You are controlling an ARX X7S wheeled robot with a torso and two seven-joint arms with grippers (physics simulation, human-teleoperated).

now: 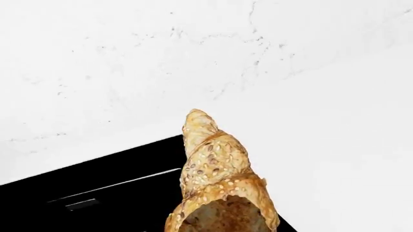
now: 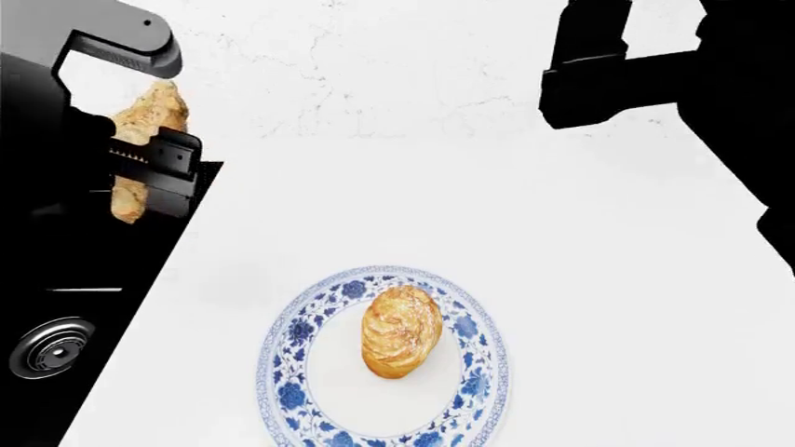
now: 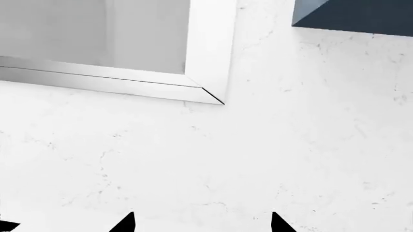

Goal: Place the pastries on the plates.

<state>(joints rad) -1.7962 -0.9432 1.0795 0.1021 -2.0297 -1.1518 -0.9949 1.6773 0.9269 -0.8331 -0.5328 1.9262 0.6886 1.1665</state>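
I see a white marble counter (image 2: pixel 497 205) with thin grey veins. One plate (image 2: pixel 289 372) with a blue floral rim lies directly on it, at the near edge of my head view. On the left the counter meets a black sink (image 2: pixel 74 307) with a round drain (image 2: pixel 50 346). In the right wrist view, a framed grey panel is set into the wall above the counter.
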